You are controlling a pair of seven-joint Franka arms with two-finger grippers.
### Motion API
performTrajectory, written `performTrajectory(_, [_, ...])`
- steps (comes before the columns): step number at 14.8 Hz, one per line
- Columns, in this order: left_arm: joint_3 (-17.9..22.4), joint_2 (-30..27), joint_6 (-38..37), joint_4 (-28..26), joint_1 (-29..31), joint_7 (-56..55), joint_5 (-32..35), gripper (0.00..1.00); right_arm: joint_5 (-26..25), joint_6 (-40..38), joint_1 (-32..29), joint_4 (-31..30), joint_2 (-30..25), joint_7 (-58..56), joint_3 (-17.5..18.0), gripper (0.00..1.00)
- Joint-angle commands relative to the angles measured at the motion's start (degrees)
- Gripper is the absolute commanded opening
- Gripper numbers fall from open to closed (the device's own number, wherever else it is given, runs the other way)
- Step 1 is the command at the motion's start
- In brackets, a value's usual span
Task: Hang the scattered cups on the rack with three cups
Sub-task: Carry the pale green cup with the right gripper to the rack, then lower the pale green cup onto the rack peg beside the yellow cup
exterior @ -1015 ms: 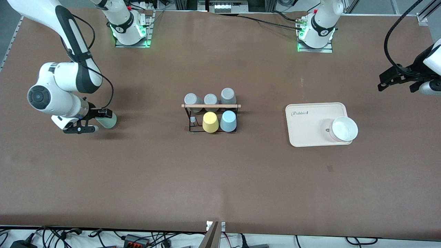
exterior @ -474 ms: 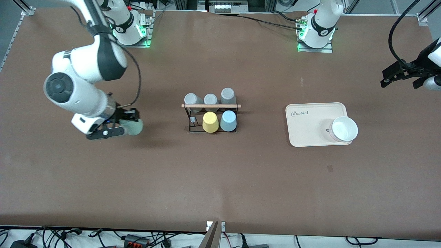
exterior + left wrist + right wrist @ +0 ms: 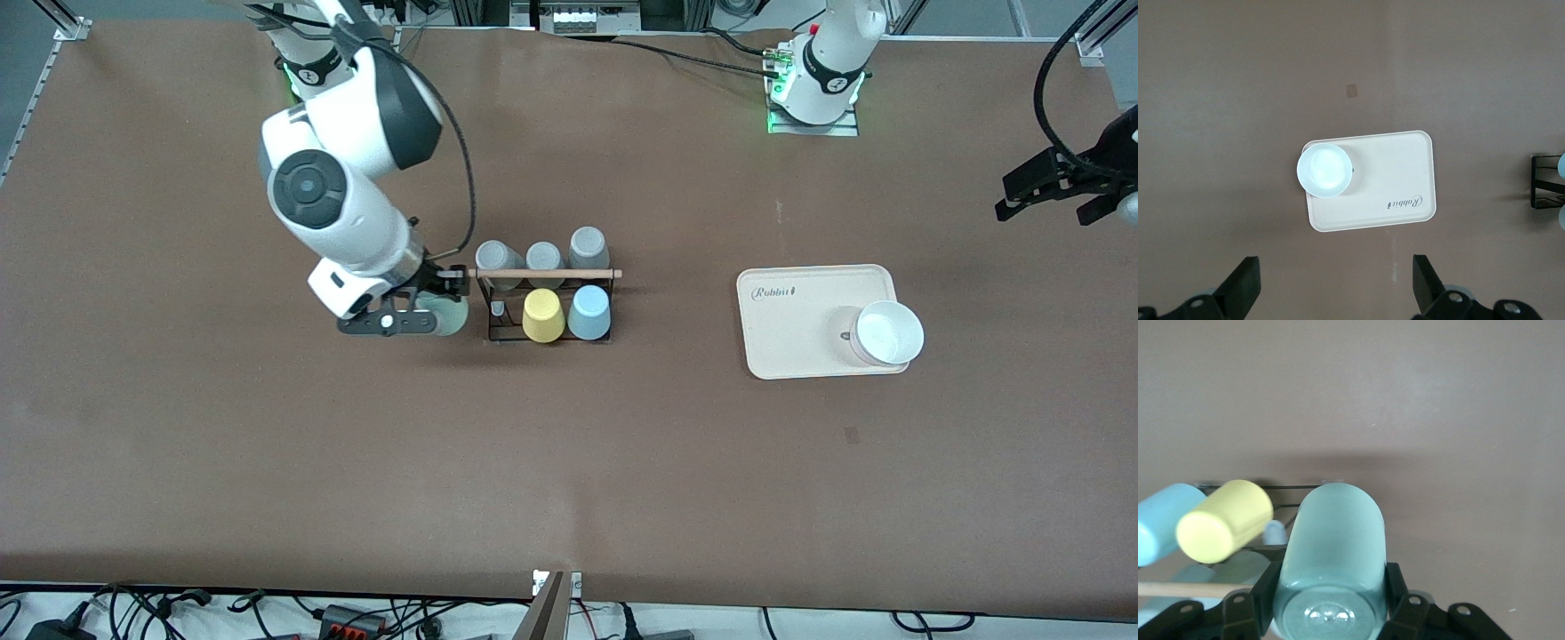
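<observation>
My right gripper [image 3: 430, 300] is shut on the pale mint green cup [image 3: 451, 316], held upside down in the air just beside the rack [image 3: 494, 336], at the rack's end toward the right arm. In the right wrist view the mint cup [image 3: 1335, 540] sits between the fingers [image 3: 1397, 588], its closed end pointing toward the camera. The rack's wooden rod [image 3: 544, 273] runs over three grey cups. A yellow cup [image 3: 543, 316] and the light blue cup [image 3: 589, 313] hang in the nearer row, beside a bare peg [image 3: 498, 309]. My left gripper [image 3: 1062, 185] waits open, high over the table's end.
A cream tray [image 3: 800, 342] with a white bowl [image 3: 887, 333] on its corner lies toward the left arm's end. The left wrist view looks down on that tray [image 3: 1395, 177] and bowl [image 3: 1325, 170]. Bare brown table lies nearer to the front camera.
The right arm has carried the mint cup from the right arm's end of the table across to the rack's end. The left gripper has drifted slightly outward and stays open.
</observation>
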Motion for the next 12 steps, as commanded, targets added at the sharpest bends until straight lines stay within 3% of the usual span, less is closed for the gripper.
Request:
performTrajectory(1, [0.11, -1.48, -0.95, -0.43, 0.14, -0.26, -0.99, 1.00, 0.41, -1.04, 3.29, 5.15, 3.95, 7.21, -0.79, 0.18])
performTrajectory(10, [-0.33, -1.48, -3.94, 0.36, 0.05, -1.58, -0.37, 1.00, 0.41, 0.63, 5.32, 5.69, 8.26, 9.35, -0.79, 0.18])
performTrajectory(12, [-0.42, -1.48, -5.25, 2.55, 0.05, -1.58, -0.46, 1.00, 0.41, 0.98, 5.33, 5.69, 9.05, 9.26, -0.79, 0.18])
